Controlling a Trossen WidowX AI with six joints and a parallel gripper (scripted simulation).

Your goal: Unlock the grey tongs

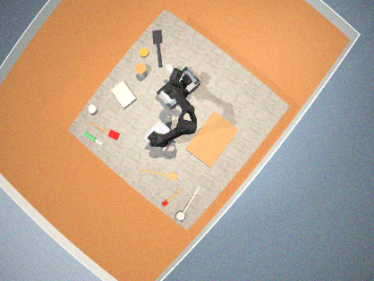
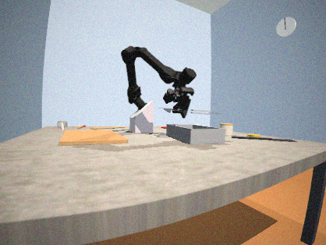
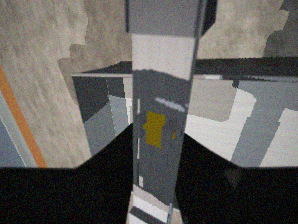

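My gripper (image 1: 186,81) (image 2: 184,113) (image 3: 150,128) is shut on the grey tongs (image 2: 207,112) (image 3: 162,87). They hang roughly level above the grey roasting tin (image 2: 177,133) (image 3: 92,95), clear of its rim. In the wrist view the tongs run lengthwise between the fingers, with a yellow patch at the grip. In the exterior view two thin, close-set parts stick out to the right and a small wedge-shaped end to the left. Whether the lock is on cannot be told. The wooden board (image 1: 212,139) (image 2: 91,137) lies flat across the table from the tin.
The white slanted block (image 2: 141,122) at the arm's base stands between tin and board. A jar with an orange lid (image 1: 140,68) (image 2: 226,131), a yellow disc (image 1: 144,52), a black spatula (image 1: 157,37) and a white box (image 1: 123,94) lie beyond the tin.
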